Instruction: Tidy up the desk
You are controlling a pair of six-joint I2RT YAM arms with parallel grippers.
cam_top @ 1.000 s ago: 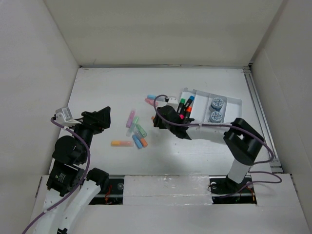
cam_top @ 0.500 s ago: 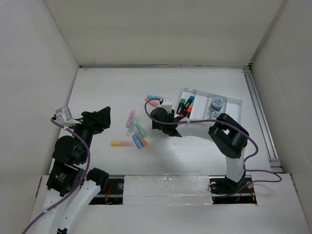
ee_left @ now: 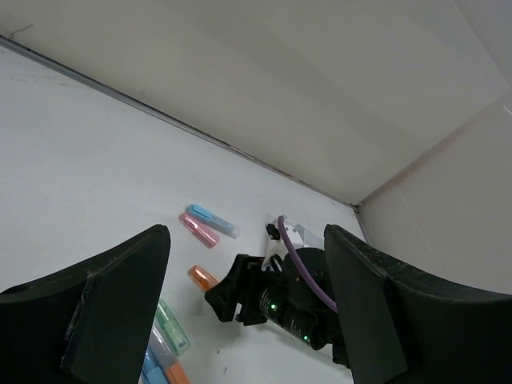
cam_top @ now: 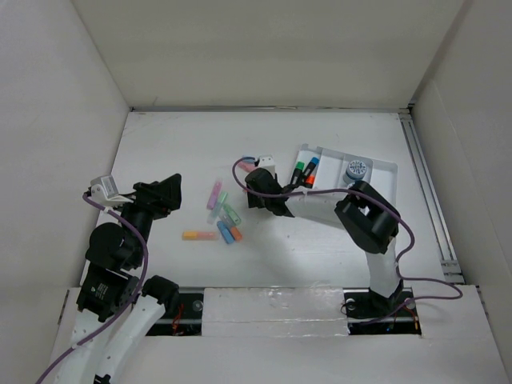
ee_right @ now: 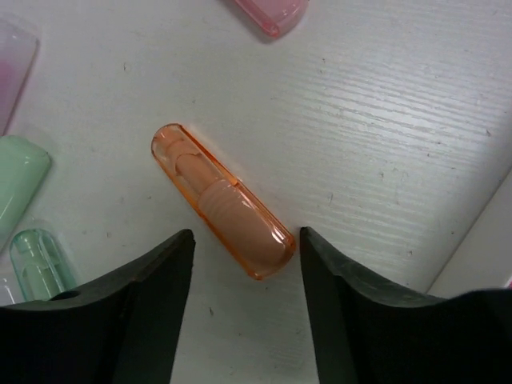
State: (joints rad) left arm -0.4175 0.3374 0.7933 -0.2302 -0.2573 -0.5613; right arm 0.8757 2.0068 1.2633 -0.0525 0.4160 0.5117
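Nearest, the left gripper (cam_top: pixel 166 194) hangs exactly where it was 1 second ago, its 2 matte black fingers (ee_left: pixel 120 308) spread wide with nothing between them.

The change is on the right. The right gripper (cam_top: pixel 254 192) was at the near-left corner of the tray (cam_top: pixel 386 166) 1 second ago. It has swung left and now sits low over the middle of the desk (cam_top: pixel 304 256). Its elbow has come forward and hides the nearer of the 2 blue discs seen earlier. Its blunt black fingers (ee_right: pixel 136 320) stand apart, open, on either side of a short orange highlighter (ee_right: pixel 222 212) lying flat at a slant. One rounded end is just beside a finger; I cannot tell whether they touch. The highlighter is glossy translucent plastic with a ribbed core showing through its shell.

The desk is a wide matte-white slab walled by white panels and lies under both arms. Up close it shows a fine streaked grain.

Left of the right gripper lie loose pastel highlighters (cam_top: pixel 222 214), stubby and round-ended. Beyond the gripper, a blue highlighter (ee_left: pixel 212 222) and a pink highlighter (ee_left: pixel 198 230) lie side by side. Farther right, the white compartmented tray holds a green-capped marker (cam_top: pixel 298 172), an orange-capped marker (cam_top: pixel 311 166) and 2 round blue discs (cam_top: pixel 356 169).
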